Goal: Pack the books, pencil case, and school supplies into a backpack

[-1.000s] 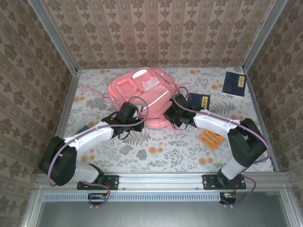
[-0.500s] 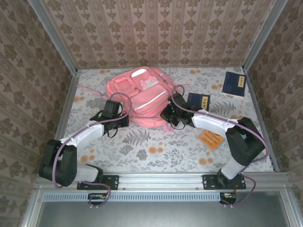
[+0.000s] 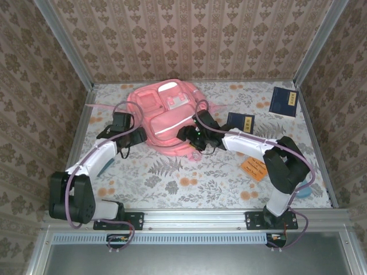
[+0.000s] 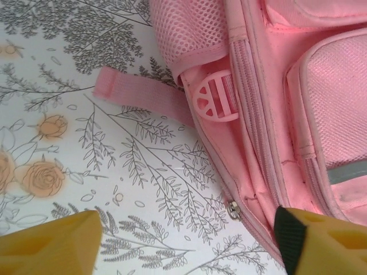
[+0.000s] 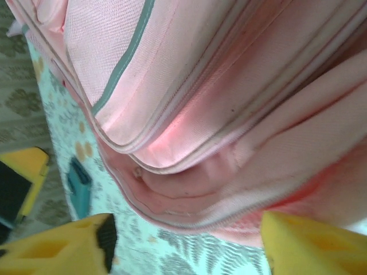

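Backpack [image 3: 163, 114] lies flat at the back middle of the counter [image 3: 189, 177], with its front pockets facing up. Its long side seems to run from the back wall toward the arms, leaning a little. The left hand [image 3: 122, 133] is just beside the bag's left edge. Its fingers are wide apart and hold nothing. In the left wrist view the bag lies to the right of this hand, with a small zip pull [image 4: 232, 210] close by. The right hand [image 3: 191, 139] sits at the bag's near right corner. It is open too, with pink cloth right in front of it. Both hands look about as near. The books [image 3: 241, 122] lie off to the right, closer to the right arm.
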Controlling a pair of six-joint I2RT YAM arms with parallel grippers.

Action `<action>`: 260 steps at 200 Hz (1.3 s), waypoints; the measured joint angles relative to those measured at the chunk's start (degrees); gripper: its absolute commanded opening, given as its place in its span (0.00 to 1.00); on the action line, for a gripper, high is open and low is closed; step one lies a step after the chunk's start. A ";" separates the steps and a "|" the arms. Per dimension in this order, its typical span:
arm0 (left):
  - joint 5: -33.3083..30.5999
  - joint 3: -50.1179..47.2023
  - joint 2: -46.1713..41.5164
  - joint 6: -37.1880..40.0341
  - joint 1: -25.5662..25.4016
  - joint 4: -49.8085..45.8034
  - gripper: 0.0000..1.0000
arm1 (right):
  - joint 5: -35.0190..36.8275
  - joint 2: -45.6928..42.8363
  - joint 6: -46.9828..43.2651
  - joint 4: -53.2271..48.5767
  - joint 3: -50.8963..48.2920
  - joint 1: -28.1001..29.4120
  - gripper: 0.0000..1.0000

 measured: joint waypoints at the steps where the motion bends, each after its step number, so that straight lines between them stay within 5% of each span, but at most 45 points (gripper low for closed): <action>1: 0.00 0.02 -0.07 -0.02 0.00 -0.07 0.86 | 0.11 -0.13 -0.17 -0.17 0.00 0.00 0.75; 29: 0.70 2.03 -2.56 1.14 0.00 -2.45 0.93 | 6.23 -6.29 -6.05 -7.61 0.00 -2.23 0.78; 63: 3.72 5.44 -3.06 2.32 -0.11 -2.47 1.00 | 11.41 -10.14 -13.03 -13.05 -0.07 -12.02 0.81; 111: 6.56 8.00 -2.60 2.34 -0.92 -2.25 1.00 | 13.20 3.26 -22.82 -19.43 8.52 -23.21 0.83; 190: 9.57 9.81 -2.29 0.87 -3.54 -2.29 1.00 | 13.29 17.03 -28.17 -24.72 16.39 -23.85 0.81; 260: 11.96 10.43 -0.63 -0.02 -5.79 -3.54 1.00 | 10.54 8.79 -25.00 -21.00 3.93 -18.16 0.77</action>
